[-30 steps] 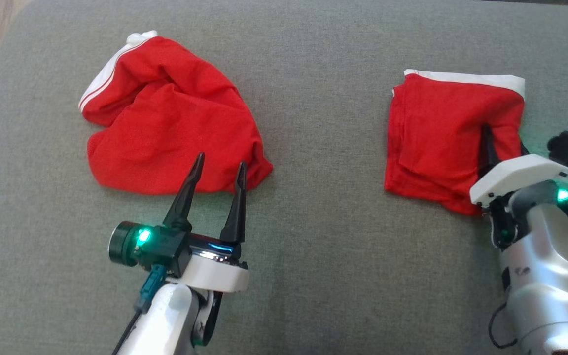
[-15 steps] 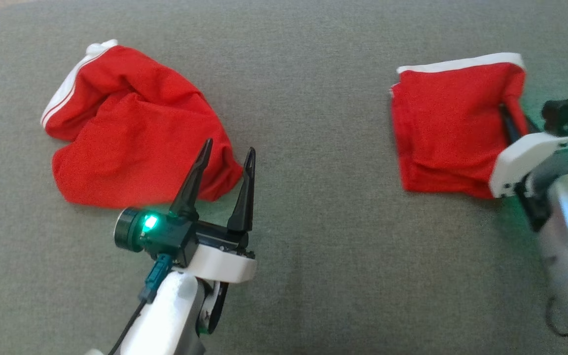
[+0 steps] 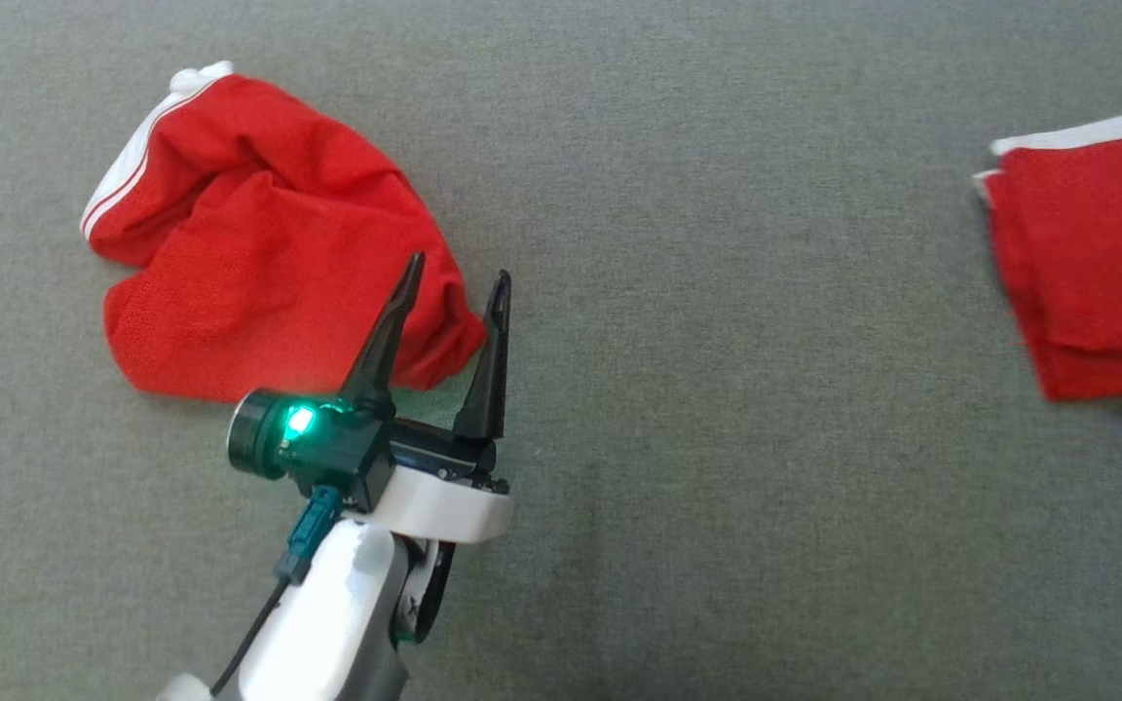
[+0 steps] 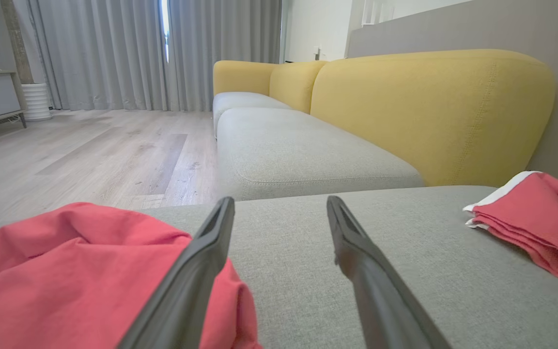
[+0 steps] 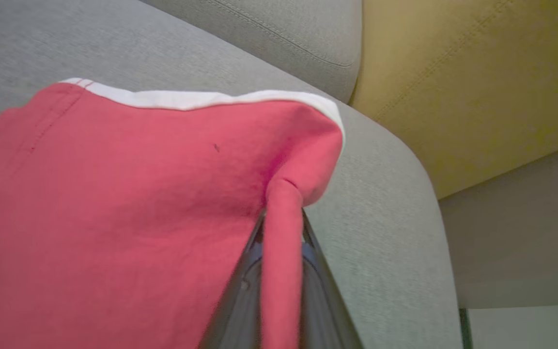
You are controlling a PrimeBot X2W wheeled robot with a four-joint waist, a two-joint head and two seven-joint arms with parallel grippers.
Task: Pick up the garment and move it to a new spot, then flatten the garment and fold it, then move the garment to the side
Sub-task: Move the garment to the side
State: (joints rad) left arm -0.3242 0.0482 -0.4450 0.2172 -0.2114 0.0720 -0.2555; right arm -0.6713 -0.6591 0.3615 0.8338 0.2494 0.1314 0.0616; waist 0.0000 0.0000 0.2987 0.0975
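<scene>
folded red garment (image 5: 114, 218) looks light and floppy, so my right jaws are clenched on a bunched fold by its white-trimmed far corner, left jaws released beside the crumpled garment (image 3: 259, 243).

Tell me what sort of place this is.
Most likely a home living room. A sofa with grey seat cushions and yellow backrests stands on a pale wood-look floor, and long grey curtains hang down to the floor.

White forearm (image 3: 327, 623), black claw (image 3: 459, 268), seemingly teal connector (image 3: 313, 531)
</scene>
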